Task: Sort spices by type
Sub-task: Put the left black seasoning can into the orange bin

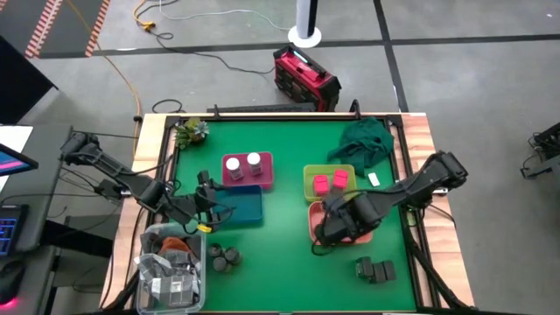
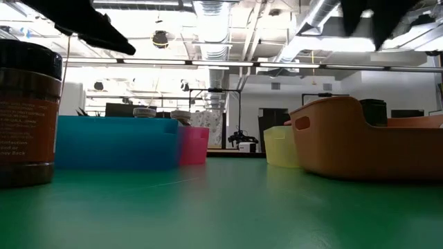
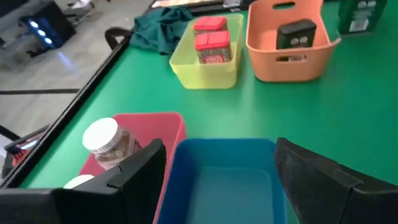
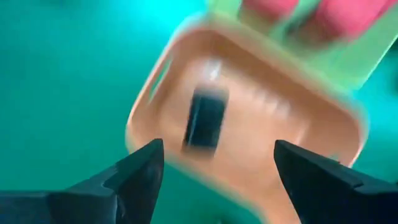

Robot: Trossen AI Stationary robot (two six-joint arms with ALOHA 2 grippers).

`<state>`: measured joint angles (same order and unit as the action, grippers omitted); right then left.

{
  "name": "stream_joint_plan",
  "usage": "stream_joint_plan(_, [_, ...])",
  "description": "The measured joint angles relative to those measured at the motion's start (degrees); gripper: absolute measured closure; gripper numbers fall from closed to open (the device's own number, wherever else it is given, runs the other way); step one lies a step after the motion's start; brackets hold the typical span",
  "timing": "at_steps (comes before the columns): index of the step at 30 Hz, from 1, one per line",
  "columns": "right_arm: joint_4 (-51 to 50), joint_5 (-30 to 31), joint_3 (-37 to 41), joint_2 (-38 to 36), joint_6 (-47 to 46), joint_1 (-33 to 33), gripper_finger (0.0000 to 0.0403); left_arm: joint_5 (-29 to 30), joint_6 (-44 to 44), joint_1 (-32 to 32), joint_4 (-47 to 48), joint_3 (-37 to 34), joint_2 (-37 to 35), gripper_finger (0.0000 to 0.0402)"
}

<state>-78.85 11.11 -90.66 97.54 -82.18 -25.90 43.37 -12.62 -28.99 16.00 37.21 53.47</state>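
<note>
Above the salmon tray (image 1: 312, 216) at centre right of the overhead frame, the right gripper (image 4: 214, 163) hangs with fingers spread and empty; one dark grey rectangular box (image 4: 206, 120) stands upright on the tray floor. The left gripper (image 3: 217, 163), also spread, hovers at the blue tray (image 1: 249, 208), left of centre. Dark round tins (image 1: 224, 256) wait at lower left, more dark boxes (image 1: 374, 270) at lower right. These rigid, smooth containers look light and likely slippery; a hold across the flat sides seems safest.
</note>
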Motion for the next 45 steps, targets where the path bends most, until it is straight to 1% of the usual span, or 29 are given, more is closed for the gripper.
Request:
stream_joint_plan(2, [0.13,-5.79,-0.08,0.15,-2.42,-1.32,0.0079,-0.43,0.92,-0.32,0.26,0.0,-0.01,0.0118])
stream_joint_plan(6, [-0.14,-12.3,-0.04,1.18,-8.62,-4.41,0.0082,-0.89,2.78,-1.86,-0.68,0.0,-0.02,0.0118])
stream_joint_plan(9, [0.32,-13.99,-0.03,2.2,-14.1,-7.25,0.0084,-0.91,3.61,-2.81,-1.28,0.0,0.0,0.0118])
stream_joint_plan(16, [-2.28,-15.79,0.01,5.89,-25.54,-13.67,0.009,-0.87,4.07,-3.9,-1.6,0.01,0.02,0.0118])
stream_joint_plan(24, [-3.41,-15.93,0.01,6.84,-31.45,-17.07,0.0097,-0.87,5.29,-3.9,-2.75,0.02,0.02,0.0118])
stream_joint_plan(27, [-3.82,-15.7,0.22,6.83,-31.9,-17.37,0.0097,-0.91,5.07,-3.9,-2.65,0.02,0.02,0.0118])
stream_joint_plan(33, [-0.38,-15.13,5.38,6.82,-31.51,-16.69,0.0098,-0.91,5.05,-3.9,-2.39,0.0,0.01,0.0118])
stream_joint_plan(45, [5.06,-15.6,11.7,6.8,-31.29,-16.83,0.0098,-0.93,6.19,-3.87,-2.0,0.01,0.0,0.0118])
